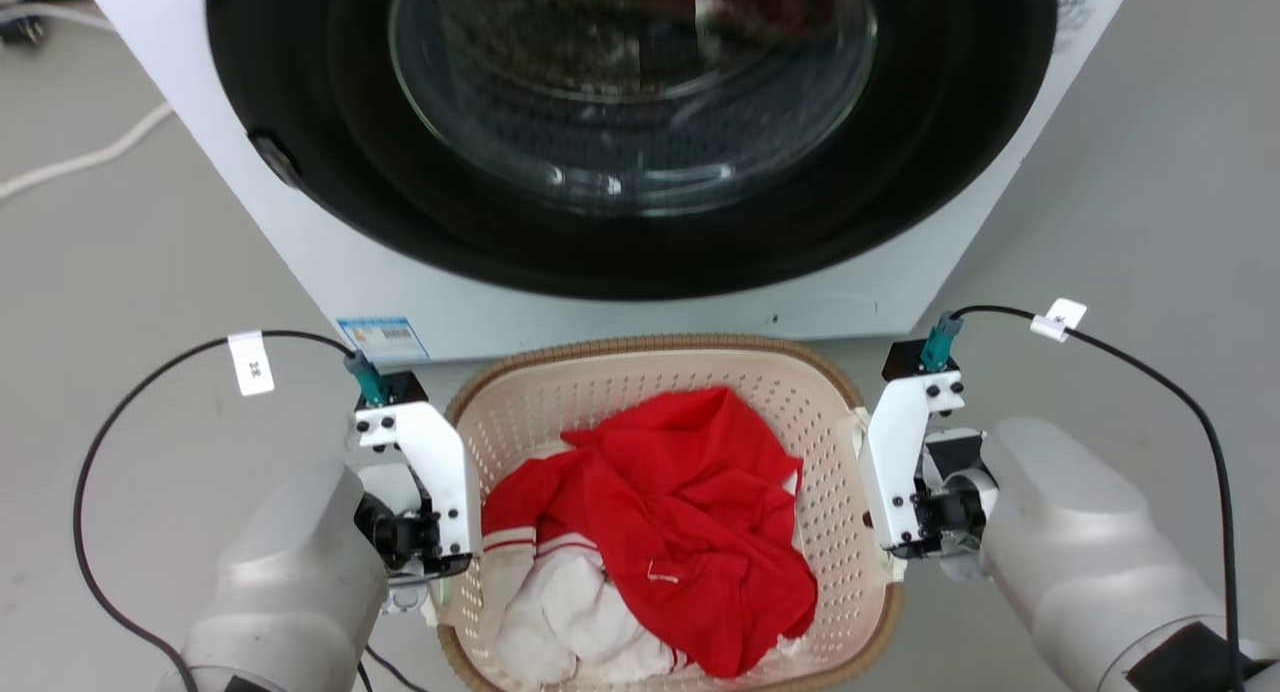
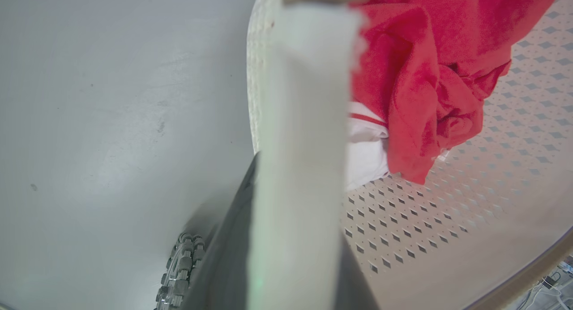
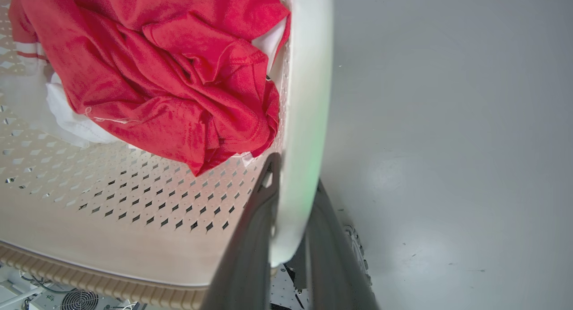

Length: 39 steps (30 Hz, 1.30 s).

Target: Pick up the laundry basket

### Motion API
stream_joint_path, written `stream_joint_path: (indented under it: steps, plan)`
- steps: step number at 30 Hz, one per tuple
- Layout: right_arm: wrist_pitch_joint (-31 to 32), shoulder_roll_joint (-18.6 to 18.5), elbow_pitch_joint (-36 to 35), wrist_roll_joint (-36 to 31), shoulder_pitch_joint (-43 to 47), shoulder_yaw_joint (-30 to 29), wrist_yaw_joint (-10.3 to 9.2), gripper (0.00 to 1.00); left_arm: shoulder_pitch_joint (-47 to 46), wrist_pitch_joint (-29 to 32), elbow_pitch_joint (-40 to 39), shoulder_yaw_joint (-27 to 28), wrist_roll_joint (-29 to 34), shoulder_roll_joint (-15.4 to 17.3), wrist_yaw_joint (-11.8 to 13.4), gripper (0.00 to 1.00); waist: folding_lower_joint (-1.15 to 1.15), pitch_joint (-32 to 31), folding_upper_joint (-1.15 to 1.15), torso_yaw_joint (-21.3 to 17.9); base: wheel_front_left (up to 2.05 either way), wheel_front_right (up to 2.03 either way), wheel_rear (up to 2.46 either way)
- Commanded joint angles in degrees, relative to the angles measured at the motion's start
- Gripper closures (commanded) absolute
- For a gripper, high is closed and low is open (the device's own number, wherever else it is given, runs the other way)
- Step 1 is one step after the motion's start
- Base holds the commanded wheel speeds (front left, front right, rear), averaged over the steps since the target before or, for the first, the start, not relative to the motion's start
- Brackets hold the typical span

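Note:
The cream perforated laundry basket point(image 1: 810, 402) with a brown woven-look rim sits between my two arms, just in front of the washer. A red garment point(image 1: 690, 512) lies inside it on top of white cloth point(image 1: 570, 602). My left gripper point(image 1: 450, 562) is at the basket's left side. In the left wrist view its dark fingers point(image 2: 233, 238) are closed around the white side handle point(image 2: 304, 99). My right gripper point(image 1: 885, 552) is at the right side, and its fingers point(image 3: 250, 238) clamp the other white handle point(image 3: 309, 99). I cannot tell whether the basket rests on the floor.
A white front-loading washer point(image 1: 400, 292) with a dark round glass door point(image 1: 640, 122) stands directly ahead, almost touching the basket's far rim. Grey floor point(image 1: 1150, 202) spreads to both sides. A white cord point(image 1: 90, 157) lies at the far left. Black cables point(image 1: 1180, 392) loop off both wrists.

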Motion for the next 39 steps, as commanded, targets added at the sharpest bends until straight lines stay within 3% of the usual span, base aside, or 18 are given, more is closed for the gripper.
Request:
stream_joint_path:
  steps: [1,16,39]
  plan:
    - [0.49,-0.30,0.22,-0.39,1.62,0.16,-0.08,1.00,-0.17,-0.14,-0.50,0.11,-0.64,-0.25,-0.75,1.00,0.02,-2.25,0.00,0.12,0.00,0.00,0.00]
    - [6.58,-0.79,0.19,-2.11,5.79,-2.30,-0.09,1.00,5.46,3.92,1.51,-1.07,-3.28,-1.90,-0.75,1.00,0.02,-12.49,0.00,0.46,0.00,0.00,0.00]
    - [8.14,0.51,0.15,-5.43,7.93,-5.50,-0.08,1.00,7.51,3.59,2.33,-1.94,-4.82,-3.45,-0.75,1.00,0.02,-13.86,0.00,0.61,0.00,0.00,0.00]
